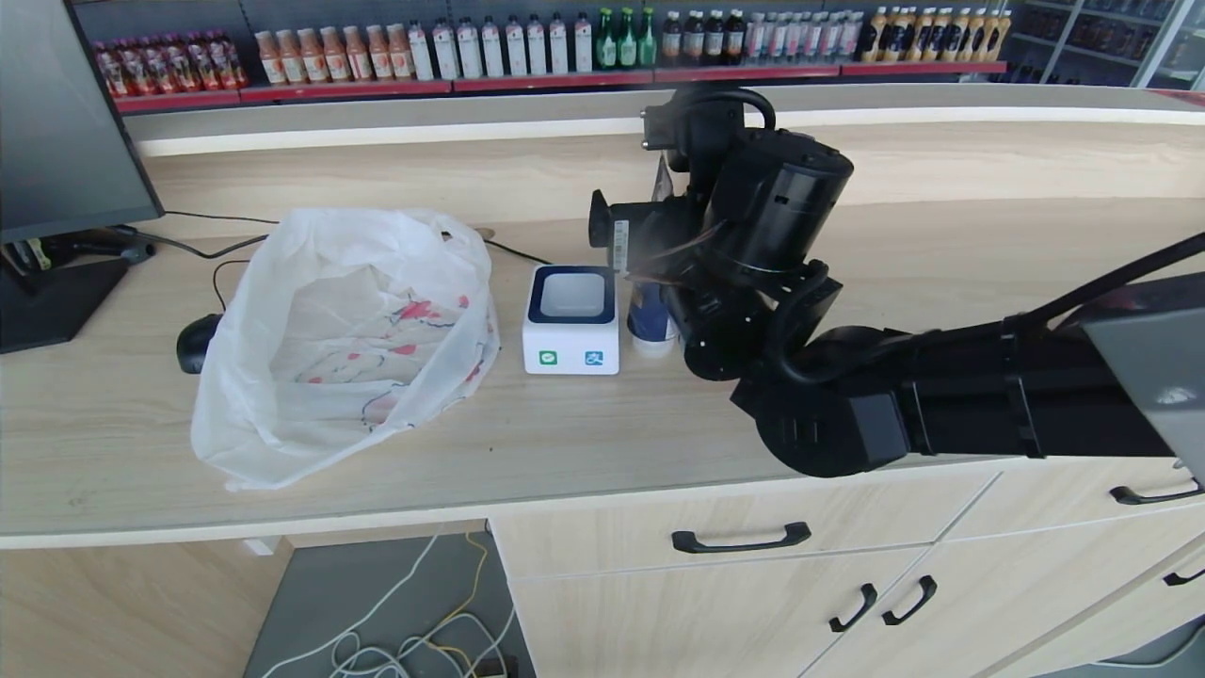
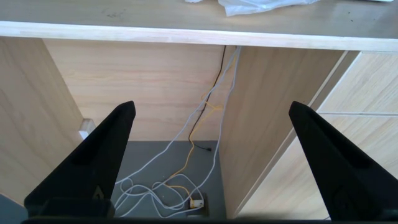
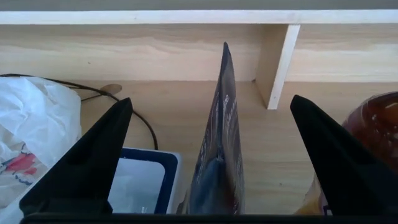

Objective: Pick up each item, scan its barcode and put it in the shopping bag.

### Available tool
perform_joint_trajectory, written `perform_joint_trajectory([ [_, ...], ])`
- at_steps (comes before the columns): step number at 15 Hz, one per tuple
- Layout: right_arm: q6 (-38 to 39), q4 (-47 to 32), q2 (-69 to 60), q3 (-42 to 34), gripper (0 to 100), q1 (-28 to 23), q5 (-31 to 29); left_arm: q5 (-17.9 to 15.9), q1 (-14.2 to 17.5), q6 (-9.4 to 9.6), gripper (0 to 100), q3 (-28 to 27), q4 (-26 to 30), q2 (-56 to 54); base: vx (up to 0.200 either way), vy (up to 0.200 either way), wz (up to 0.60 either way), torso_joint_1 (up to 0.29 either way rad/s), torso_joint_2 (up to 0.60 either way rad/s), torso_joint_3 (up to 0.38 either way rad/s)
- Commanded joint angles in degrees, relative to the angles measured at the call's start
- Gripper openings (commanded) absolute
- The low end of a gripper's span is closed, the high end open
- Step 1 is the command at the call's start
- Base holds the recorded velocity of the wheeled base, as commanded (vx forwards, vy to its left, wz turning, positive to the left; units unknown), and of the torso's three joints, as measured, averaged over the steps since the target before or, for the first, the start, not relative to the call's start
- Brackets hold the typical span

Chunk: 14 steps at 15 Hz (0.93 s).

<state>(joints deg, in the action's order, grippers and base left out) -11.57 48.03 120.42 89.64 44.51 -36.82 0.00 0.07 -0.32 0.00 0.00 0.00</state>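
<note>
A white plastic shopping bag [image 1: 348, 339] lies open on the wooden counter, left of the white scanner box [image 1: 571, 320]. My right gripper [image 1: 626, 240] is over the counter just right of the scanner. In the right wrist view it [image 3: 210, 99] is open, with a dark thin pouch [image 3: 217, 143] standing edge-on between its fingers [image 3: 81, 168] and clear of both. The barcode strip [image 1: 621, 243] on my right gripper faces the head camera. The pouch's blue-and-white lower part shows beside the scanner. My left gripper [image 2: 211, 106] is open and empty out past the counter's front edge.
A brown jar [image 3: 373, 143] stands close to the right gripper. A black mouse [image 1: 196, 341] and a monitor [image 1: 66, 113] sit at the counter's left end. A raised ledge [image 1: 565, 127] runs along the back. Loose cables [image 2: 180, 180] lie on the floor under the counter.
</note>
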Motion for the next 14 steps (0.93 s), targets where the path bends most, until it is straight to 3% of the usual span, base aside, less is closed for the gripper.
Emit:
perform_joint_trajectory([
  [1,-0.03,0.13,0.17,0.01,100,0.05,-0.01,0.00,0.01,-0.03,100,0.00,0.00,0.00,0.000,0.000,0.00,0.000,0.00,0.000],
  [14,4.89,0.48,5.09,1.51,100,-0.04,-0.71,0.00,0.01,-0.03,100,0.00,0.00,0.00,0.000,0.000,0.00,0.000,0.00,0.000],
])
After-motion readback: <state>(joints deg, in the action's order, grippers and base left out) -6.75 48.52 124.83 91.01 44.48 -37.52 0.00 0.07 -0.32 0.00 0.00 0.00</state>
